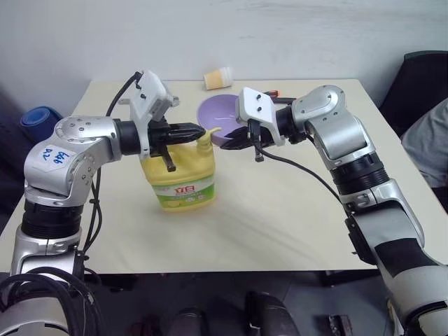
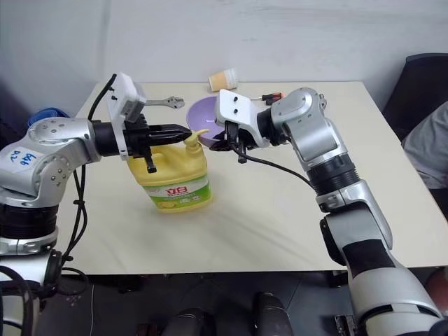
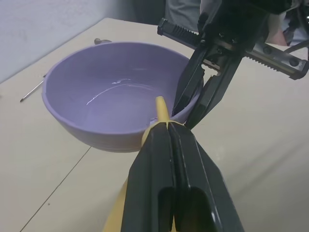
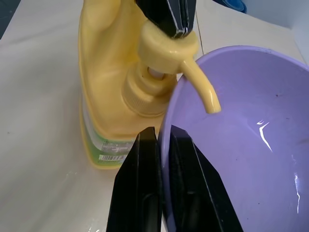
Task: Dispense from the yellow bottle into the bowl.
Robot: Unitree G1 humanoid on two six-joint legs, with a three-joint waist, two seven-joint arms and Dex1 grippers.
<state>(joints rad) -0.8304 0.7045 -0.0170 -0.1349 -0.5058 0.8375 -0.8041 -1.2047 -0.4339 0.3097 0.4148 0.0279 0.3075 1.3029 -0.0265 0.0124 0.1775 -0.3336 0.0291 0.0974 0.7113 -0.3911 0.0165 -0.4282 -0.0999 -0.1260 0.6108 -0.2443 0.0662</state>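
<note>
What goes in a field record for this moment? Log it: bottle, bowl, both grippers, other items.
yellow bottle: upright on the table, pump spout over the bowl's rim
bowl: lavender, tilted, glossy streaks inside
right gripper: shut on the bowl's rim, one finger inside, one outside
left gripper: shut, fingertips on the pump top
small cup: on its side at the table's far edge
metal tool: flat on the table behind the left arm

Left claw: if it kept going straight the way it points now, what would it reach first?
Probably the right claw, shut on the bowl rim just past the pump spout. The left claw itself rests shut on the yellow bottle pump; depth is uncertain.
</note>
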